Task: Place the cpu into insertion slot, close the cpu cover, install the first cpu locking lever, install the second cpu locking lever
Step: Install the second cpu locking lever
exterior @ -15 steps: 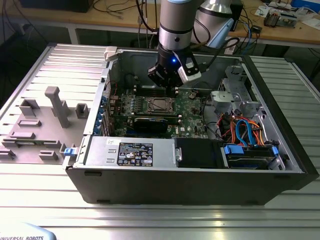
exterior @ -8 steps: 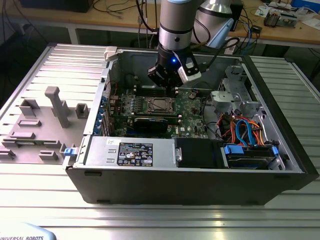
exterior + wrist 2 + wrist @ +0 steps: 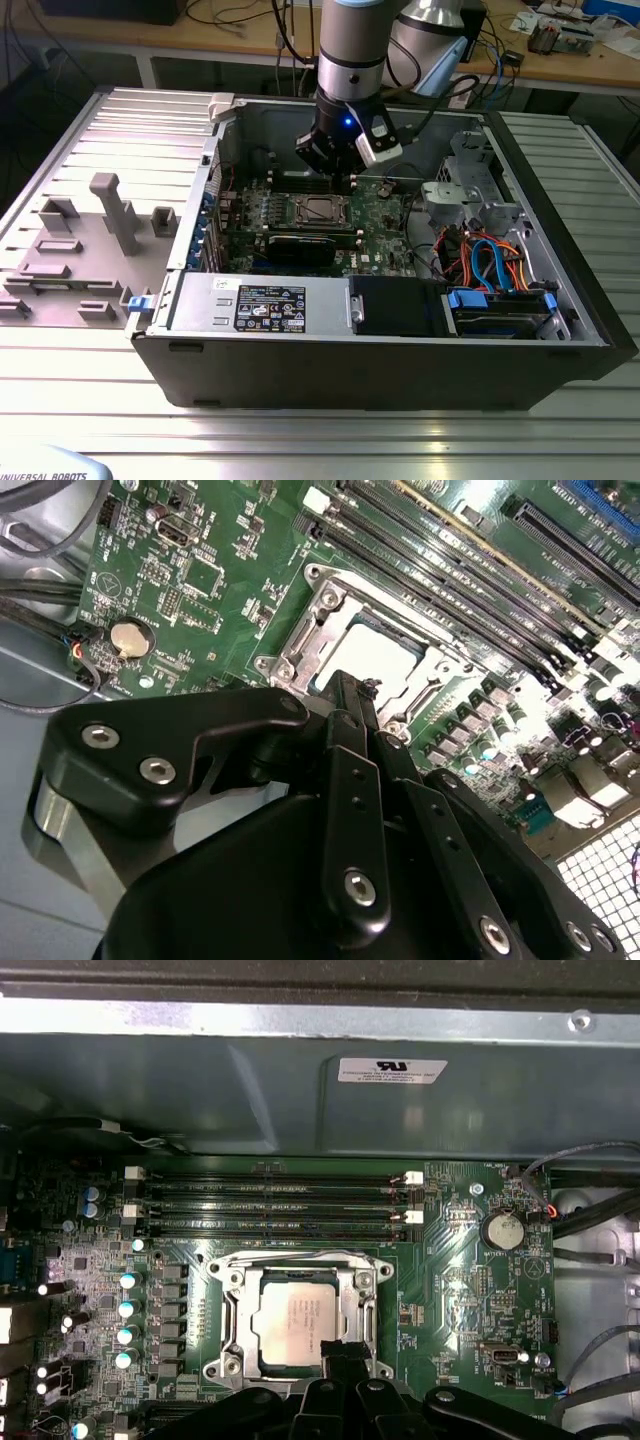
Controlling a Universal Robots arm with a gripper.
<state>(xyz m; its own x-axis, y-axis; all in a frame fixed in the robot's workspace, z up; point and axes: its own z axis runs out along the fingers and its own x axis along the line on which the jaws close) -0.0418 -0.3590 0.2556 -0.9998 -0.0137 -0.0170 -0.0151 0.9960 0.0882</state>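
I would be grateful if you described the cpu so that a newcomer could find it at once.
Look inside the open computer case at the green motherboard. Beside the long memory slots sits a square silvery socket frame, and the cpu lies in its window, with the gripper at its edge. It is a flat, pale grey metal square, unlike the dark slots.

1 cpu [image 3: 297,1322] — 1 cpu cover [image 3: 298,1272] — 1 gripper [image 3: 345,1353].

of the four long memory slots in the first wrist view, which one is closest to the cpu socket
The slot running right along the metal frame of the insertion slot. The other three lie beyond it, toward the grey case wall.
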